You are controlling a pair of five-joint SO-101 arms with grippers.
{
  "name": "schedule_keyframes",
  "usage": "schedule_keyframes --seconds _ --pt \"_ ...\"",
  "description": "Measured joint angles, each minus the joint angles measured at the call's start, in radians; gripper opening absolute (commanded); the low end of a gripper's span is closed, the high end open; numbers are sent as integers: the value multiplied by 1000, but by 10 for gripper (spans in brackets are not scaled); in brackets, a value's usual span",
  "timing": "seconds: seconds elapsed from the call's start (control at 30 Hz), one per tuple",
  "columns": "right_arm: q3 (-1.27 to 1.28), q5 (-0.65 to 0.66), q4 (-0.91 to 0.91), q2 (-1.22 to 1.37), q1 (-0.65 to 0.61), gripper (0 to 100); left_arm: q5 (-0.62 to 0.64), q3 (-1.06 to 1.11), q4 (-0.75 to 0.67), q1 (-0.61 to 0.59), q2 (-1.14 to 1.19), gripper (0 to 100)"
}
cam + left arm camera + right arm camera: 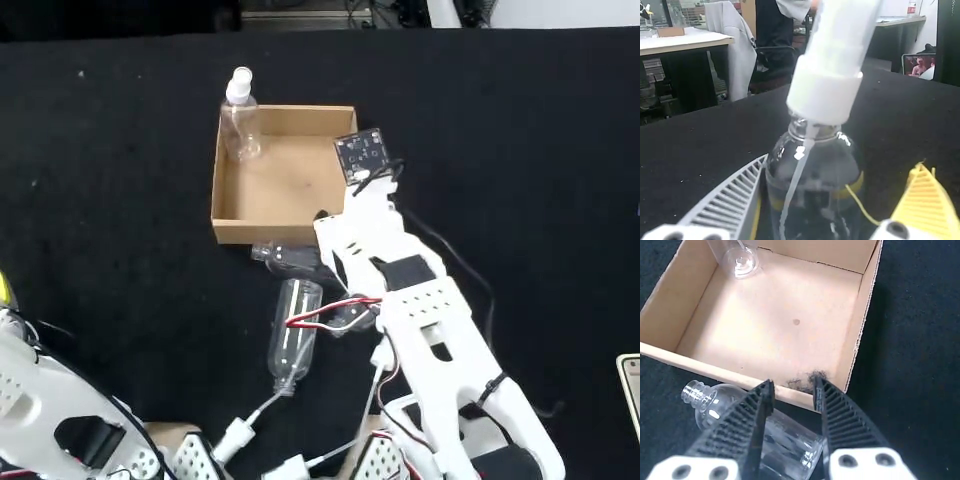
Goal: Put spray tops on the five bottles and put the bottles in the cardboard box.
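Your left claw (840, 164): open around a clear plastic bottle with white spray top (815, 190). Frame's upper centre: brown cardboard box (215, 195), one capped bottle (241, 125) upright inside. Your right claw (792, 387): part open, above an uncapped clear bottle (720, 400) beside the box.

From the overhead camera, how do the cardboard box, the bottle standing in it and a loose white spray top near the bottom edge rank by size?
Largest: cardboard box.
Then the standing bottle, foreshortened from above.
Smallest: spray top; the other loose one is cut off, so unranked.
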Motion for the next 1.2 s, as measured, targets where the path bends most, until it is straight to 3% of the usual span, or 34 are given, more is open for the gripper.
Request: schedule_keyframes --seconds 0.53,0.63,0.8,0.9,1.0,1.2 --pt "0 0 0 0 0 103 0 0 -54 0 -6 372" --pt "0 0 0 0 0 103 0 0 -54 0 -6 278" --pt "0 0 0 0 0 103 0 2 -54 0 -6 18" --pt "0 0 0 0 0 103 2 9 -54 11 -6 68" --pt "0 0 0 0 0 103 0 23 -58 25 -11 23" --pt "0 0 0 0 3 103 0 32 -75 66 -46 27"
